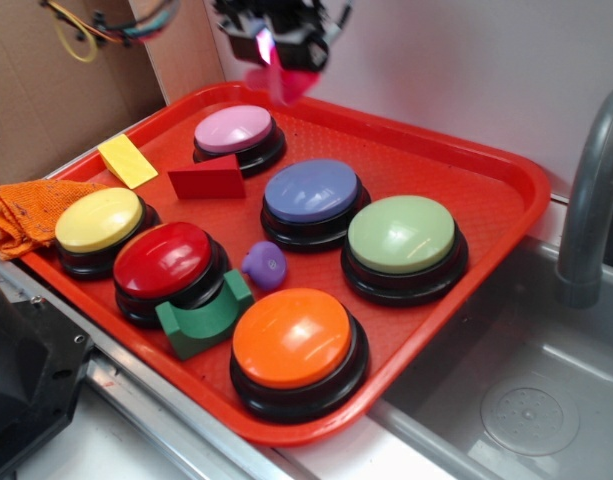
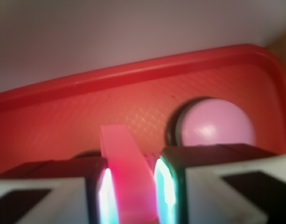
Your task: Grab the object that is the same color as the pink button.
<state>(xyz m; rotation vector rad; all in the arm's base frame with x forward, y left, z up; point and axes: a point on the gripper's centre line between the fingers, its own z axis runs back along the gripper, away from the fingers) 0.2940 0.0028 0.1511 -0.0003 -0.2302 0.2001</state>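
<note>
The pink button (image 1: 234, 129) is a pale-pink dome on a black base at the back of the red tray (image 1: 506, 190); it also shows in the wrist view (image 2: 219, 125). My gripper (image 1: 276, 45) hangs above the tray's back rim, clear of the surface. It is shut on the small pink block (image 1: 281, 75), which sticks out below the fingers. In the wrist view the gripper (image 2: 133, 191) has the pink block (image 2: 126, 163) pinched between its two lit pads, held above the tray floor.
On the tray stand the blue-lavender button (image 1: 311, 192), green button (image 1: 402, 235), orange button (image 1: 293, 338), red button (image 1: 163, 260) and yellow button (image 1: 98, 220). A red wedge (image 1: 208, 182), yellow block (image 1: 127, 161), purple piece (image 1: 265, 264) and green block (image 1: 202, 318) lie between. A sink with faucet (image 1: 591, 190) is on the right.
</note>
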